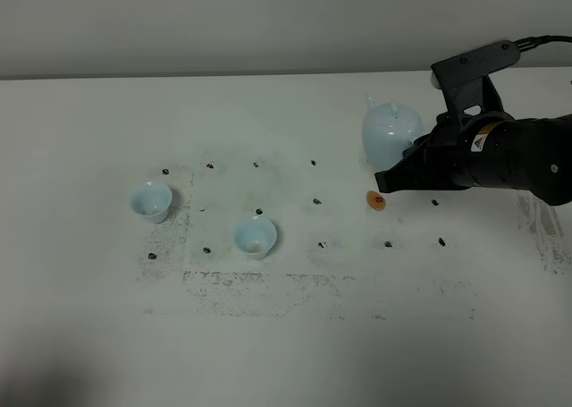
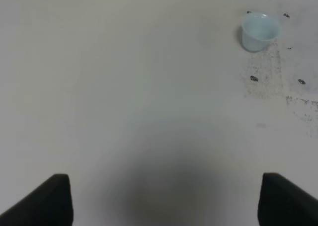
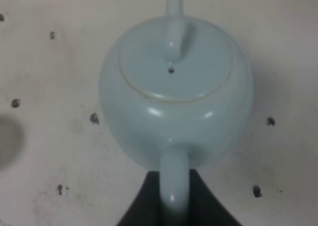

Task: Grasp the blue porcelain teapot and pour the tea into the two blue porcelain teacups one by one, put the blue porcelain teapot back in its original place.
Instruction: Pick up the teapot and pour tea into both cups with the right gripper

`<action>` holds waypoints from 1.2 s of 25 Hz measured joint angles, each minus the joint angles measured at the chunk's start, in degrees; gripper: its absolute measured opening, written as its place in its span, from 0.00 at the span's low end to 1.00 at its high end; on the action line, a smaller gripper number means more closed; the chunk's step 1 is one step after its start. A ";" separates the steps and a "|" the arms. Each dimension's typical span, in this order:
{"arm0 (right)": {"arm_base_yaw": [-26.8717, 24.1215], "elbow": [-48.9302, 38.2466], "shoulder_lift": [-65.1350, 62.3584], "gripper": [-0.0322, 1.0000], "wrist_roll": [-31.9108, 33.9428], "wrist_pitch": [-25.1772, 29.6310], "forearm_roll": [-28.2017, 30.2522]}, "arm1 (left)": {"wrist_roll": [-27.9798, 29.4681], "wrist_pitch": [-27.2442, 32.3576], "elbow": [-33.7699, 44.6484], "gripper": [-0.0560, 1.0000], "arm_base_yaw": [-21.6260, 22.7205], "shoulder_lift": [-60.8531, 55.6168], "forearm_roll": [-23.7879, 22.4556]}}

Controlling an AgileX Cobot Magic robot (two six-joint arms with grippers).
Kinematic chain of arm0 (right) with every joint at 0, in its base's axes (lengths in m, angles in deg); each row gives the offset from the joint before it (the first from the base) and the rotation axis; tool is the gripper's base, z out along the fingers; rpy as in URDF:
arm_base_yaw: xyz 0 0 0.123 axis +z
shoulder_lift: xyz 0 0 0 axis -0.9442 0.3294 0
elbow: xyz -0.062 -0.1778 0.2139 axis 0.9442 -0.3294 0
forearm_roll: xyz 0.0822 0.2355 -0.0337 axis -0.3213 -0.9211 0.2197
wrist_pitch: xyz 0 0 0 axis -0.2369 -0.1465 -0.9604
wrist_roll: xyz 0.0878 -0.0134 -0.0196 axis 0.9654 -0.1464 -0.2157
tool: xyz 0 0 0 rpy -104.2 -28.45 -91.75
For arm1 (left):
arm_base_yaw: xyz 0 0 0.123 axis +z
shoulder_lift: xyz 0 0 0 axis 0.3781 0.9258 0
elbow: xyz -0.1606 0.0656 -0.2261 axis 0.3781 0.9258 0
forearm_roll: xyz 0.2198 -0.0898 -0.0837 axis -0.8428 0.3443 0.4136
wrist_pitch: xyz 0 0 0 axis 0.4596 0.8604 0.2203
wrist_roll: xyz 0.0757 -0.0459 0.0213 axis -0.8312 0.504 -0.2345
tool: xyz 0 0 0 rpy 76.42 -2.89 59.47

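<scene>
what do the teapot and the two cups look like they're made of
Teapot: looks like glazed porcelain or a similar ceramic, pale blue and glossy, with bright highlights on its belly. Cups: the same pale blue sheen, so likely the same ceramic, but too small to be sure.

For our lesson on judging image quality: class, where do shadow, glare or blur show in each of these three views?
Exterior high: even, soft light, but the table dims in its lower-left corner. Left wrist: a broad, soft shadow lies between the left gripper's blurred fingertips. Right wrist: small glare spots sit on the blue porcelain teapot, whose near handle is out of focus.
</scene>
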 joint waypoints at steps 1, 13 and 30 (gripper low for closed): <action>0.00 0.00 0.00 0.07 0.41 0.00 0.21 | 0.00 0.00 0.00 0.74 0.00 0.00 0.00; 0.99 0.28 -1.81 0.07 11.96 0.34 9.74 | 0.00 0.05 0.00 0.74 0.00 0.00 0.00; 1.01 0.33 -1.81 0.07 -20.72 1.22 -22.77 | 0.00 0.05 0.00 0.74 0.00 0.00 0.00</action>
